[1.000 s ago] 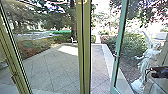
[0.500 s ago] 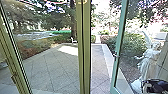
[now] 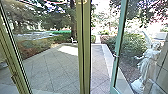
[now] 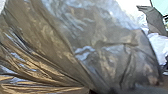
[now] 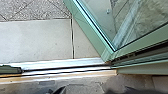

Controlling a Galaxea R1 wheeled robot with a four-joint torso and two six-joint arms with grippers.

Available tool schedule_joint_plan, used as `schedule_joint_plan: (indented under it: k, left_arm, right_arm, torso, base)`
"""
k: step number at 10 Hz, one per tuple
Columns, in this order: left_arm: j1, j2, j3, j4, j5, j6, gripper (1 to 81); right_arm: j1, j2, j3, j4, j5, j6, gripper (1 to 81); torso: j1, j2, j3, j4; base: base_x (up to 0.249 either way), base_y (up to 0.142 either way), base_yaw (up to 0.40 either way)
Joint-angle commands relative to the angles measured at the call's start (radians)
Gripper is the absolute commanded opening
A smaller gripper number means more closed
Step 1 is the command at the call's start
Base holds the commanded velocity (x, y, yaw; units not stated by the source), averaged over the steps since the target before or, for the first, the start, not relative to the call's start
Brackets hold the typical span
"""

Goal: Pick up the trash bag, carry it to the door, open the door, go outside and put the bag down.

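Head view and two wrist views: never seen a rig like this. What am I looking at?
It's a wheeled robot with two arms. The head view comes from a camera high on it, looking forward: a glass door leaf stands open beside an upright post, with a paved yard outside and a white statue at the right.

The left wrist view is from the left arm: the trash bag, very close, its plastic drawn into folds. I can't confirm the grip on it.

The right wrist view is from the other arm, over the metal threshold, with the open leaf's bottom corner angled outward.
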Motion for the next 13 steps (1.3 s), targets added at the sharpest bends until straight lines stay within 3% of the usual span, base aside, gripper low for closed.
schedule_joint_plan:
  k: [1, 4, 6, 9, 11, 12, 13]
  left_arm:
    - [-0.040, 0.004, 0.005, 0.002, 0.067, 0.008, 1.0]
    - [-0.048, 0.002, 0.005, 0.002, 0.067, 0.008, 1.0]
    - [-0.049, 0.002, 0.007, 0.002, 0.069, 0.008, 1.0]
    - [-0.049, 0.001, 0.005, 0.004, 0.069, 0.009, 1.0]
    - [-0.049, -0.001, 0.005, 0.005, 0.069, 0.011, 1.0]
    - [-0.049, -0.002, 0.007, 0.007, 0.069, 0.011, 1.0]
    - [-0.049, -0.002, 0.007, 0.010, 0.069, 0.012, 1.0]
  right_arm:
    - [-0.008, -0.049, 0.126, 0.095, 0.027, 0.000, 81.1]
    - [-0.140, -0.066, 0.234, 0.118, 0.049, -0.003, 81.1]
    - [-0.247, -0.059, 0.319, 0.124, 0.151, -0.003, 81.1]
    - [-0.386, 0.015, 0.320, 0.150, 0.271, -0.021, 81.1]
    - [-0.453, 0.087, 0.283, 0.159, 0.329, -0.093, 81.1]
    - [-0.481, 0.124, 0.246, 0.218, 0.342, -0.161, 81.1]
    - [-0.498, 0.176, 0.182, 0.330, 0.354, -0.289, 81.1]
  torso:
    - [0.000, 0.000, 0.000, 0.000]
    - [0.000, 0.000, 0.000, 0.000]
    - [0.000, 0.000, 0.000, 0.000]
    - [0.000, 0.000, 0.000, 0.000]
    - [-0.001, 0.000, 0.000, 0.000]
    - [-0.001, -0.001, 0.000, 0.000]
    - [-0.001, -0.001, 0.000, 0.000]
  base:
    - [0.000, 0.000, 0.000]
    - [0.000, 0.000, 0.000]
    - [0.000, 0.000, 0.000]
    - [0.000, 0.000, 0.000]
    - [0.000, 0.000, 0.000]
    - [0.000, 0.000, 0.000]
    - [0.000, 0.000, 0.000]
